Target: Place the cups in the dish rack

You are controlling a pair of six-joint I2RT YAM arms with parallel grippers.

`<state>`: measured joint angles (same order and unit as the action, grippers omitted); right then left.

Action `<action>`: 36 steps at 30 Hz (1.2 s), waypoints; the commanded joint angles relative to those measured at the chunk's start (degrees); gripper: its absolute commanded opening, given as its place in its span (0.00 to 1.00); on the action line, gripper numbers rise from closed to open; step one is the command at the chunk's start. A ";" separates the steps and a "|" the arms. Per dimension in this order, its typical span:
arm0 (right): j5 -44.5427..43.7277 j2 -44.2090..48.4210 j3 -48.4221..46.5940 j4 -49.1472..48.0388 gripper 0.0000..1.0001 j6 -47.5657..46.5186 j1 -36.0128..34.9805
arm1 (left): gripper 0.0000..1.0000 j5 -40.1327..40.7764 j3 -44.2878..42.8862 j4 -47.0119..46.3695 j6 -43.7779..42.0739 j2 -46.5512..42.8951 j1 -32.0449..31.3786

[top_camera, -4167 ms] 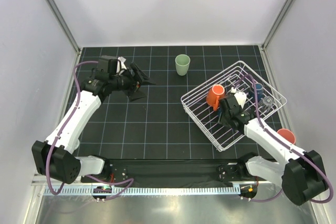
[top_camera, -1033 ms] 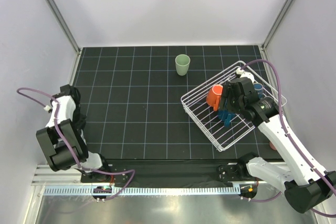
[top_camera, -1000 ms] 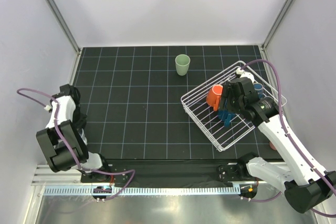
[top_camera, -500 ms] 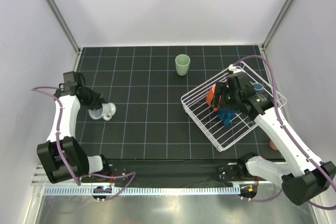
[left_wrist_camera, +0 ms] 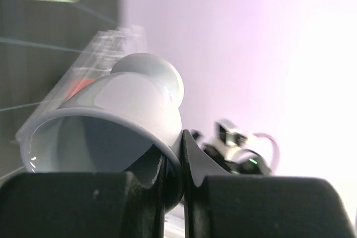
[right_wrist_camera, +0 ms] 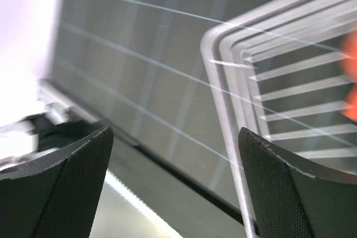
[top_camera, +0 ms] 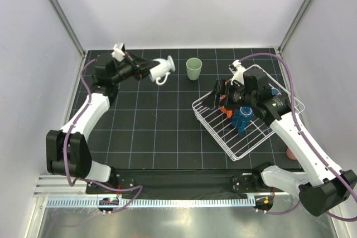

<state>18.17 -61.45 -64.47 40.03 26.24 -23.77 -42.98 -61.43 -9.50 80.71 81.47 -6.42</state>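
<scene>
1. My left jaws are clamped on the rim of the white cup (left_wrist_camera: 120, 112). The left wrist view shows its wall pinched between my dark fingers (left_wrist_camera: 83, 204), with the mouth turned toward the camera.
2. My right jaws stand wide apart with nothing between them. The right wrist view gives only a corner of the dish rack (right_wrist_camera: 223, 87) and an orange smear at the right edge.
3. Only the top view shows the white cup tipped on its side, near the pale green tumbler (top_camera: 193, 68) on the desk (top_camera: 145, 132) and well apart from the rack.
4. In that view my right jaws hover over the rack's left part, just beside the orange mug (top_camera: 225, 106). The blue mug (top_camera: 244, 120) sits inside the rack.
</scene>
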 commanded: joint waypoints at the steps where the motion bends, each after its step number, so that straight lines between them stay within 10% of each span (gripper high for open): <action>1: 11.96 -0.16 0.31 -12.06 0.92 3.11 0.04 | 0.00 0.68 -0.35 -33.13 16.94 -0.18 -4.82; 22: 20.94 -5.96 -0.05 -38.01 0.73 20.95 -0.05 | 0.00 8.09 -6.33 -33.92 11.05 1.06 -24.78; 28: 19.80 -6.93 0.13 -37.05 0.33 21.75 -0.14 | 0.00 8.18 -5.37 -34.89 10.70 0.09 -25.23; 29: 18.92 -7.19 0.04 -36.52 0.08 21.49 -0.05 | 0.00 8.18 -5.11 -34.89 10.70 -0.08 -25.23; 34: 14.80 -7.19 -1.53 -30.90 0.04 16.93 -0.14 | 0.01 7.65 -3.88 -33.58 11.84 0.52 -25.14; 36: 12.17 -6.23 -2.15 -27.92 0.04 14.91 -0.05 | 0.36 5.81 -4.14 -30.86 12.02 1.32 -24.96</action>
<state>37.56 -67.85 -64.77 6.13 47.07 -23.77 -34.17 -64.31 -37.50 91.39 83.66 -30.89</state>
